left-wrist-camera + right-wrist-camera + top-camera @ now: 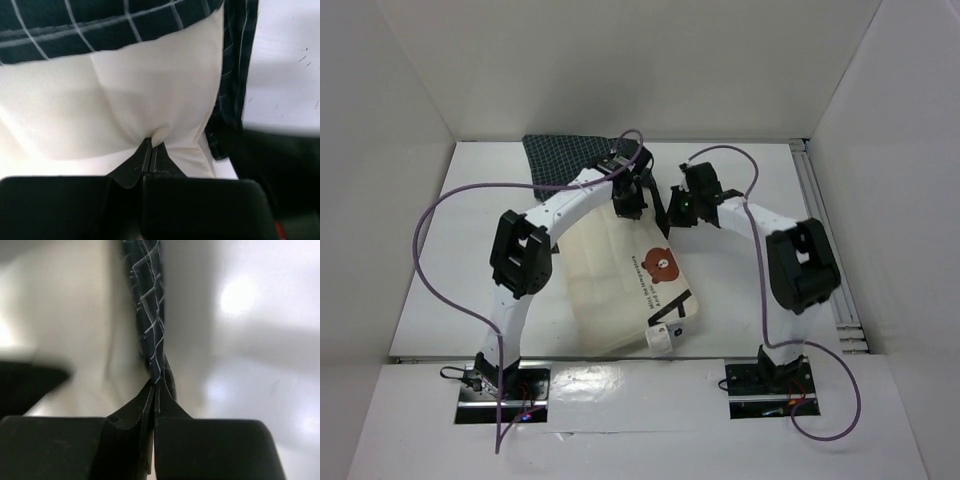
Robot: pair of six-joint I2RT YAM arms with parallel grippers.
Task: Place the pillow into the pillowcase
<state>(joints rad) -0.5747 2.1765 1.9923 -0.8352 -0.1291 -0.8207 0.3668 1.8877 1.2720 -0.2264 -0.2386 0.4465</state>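
The cream pillow (610,285) lies in the middle of the table, its printed label facing up and its white tag at the near right corner. Its far end goes into the dark checked pillowcase (560,160) at the back. My left gripper (628,203) is shut on a pinch of the pillow (150,100) near the case's mouth; the pillowcase (100,22) lies above and to the right of the pinch. My right gripper (672,215) is shut on a strip of the pillowcase's edge (150,315), held taut beside the pillow (65,325).
White walls enclose the table on three sides. A metal rail (825,240) runs along the right edge. Purple cables (430,230) loop from both arms. The arm bases (500,385) stand at the near edge.
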